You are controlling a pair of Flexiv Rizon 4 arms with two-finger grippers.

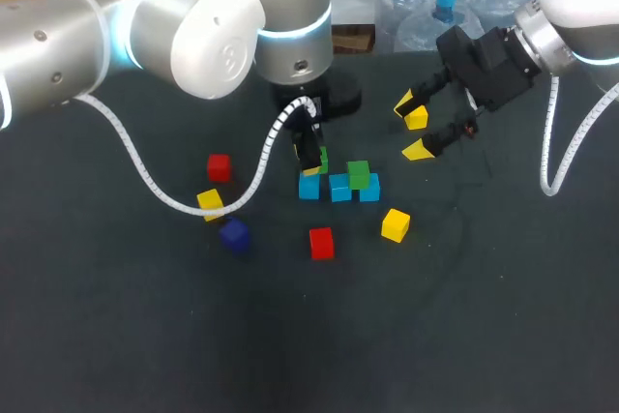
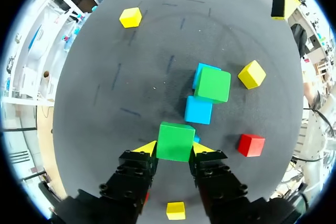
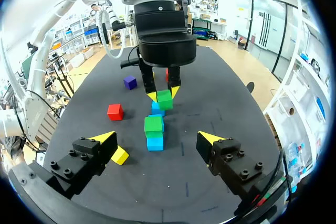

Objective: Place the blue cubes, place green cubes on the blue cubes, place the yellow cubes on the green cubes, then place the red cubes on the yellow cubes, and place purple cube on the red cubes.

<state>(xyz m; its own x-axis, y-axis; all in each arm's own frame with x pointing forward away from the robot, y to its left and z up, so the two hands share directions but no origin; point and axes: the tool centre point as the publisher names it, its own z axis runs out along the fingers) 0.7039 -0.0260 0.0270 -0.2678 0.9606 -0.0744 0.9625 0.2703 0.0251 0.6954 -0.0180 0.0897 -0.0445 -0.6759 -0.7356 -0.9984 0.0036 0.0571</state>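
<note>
Three blue cubes point(image 1: 339, 188) lie in a row mid-table. One green cube point(image 1: 359, 174) rests on top of the row toward its right end point(image 2: 212, 84). My left gripper point(image 1: 311, 160) is shut on a second green cube point(image 2: 176, 141), held right over the leftmost blue cube point(image 1: 309, 188); whether they touch I cannot tell. My right gripper point(image 1: 411, 126) hangs open and empty behind and to the right of the row, with a yellow cube point(image 1: 417, 119) on the table by it. Two red cubes point(image 1: 220, 167) point(image 1: 321, 242), two more yellow cubes point(image 1: 210, 203) point(image 1: 395, 224) and a purple cube point(image 1: 233, 234) lie loose.
The left arm's white cable point(image 1: 145, 176) loops down over the table's left part near the yellow and purple cubes. The dark table point(image 1: 464, 316) stretches bare toward the front and right.
</note>
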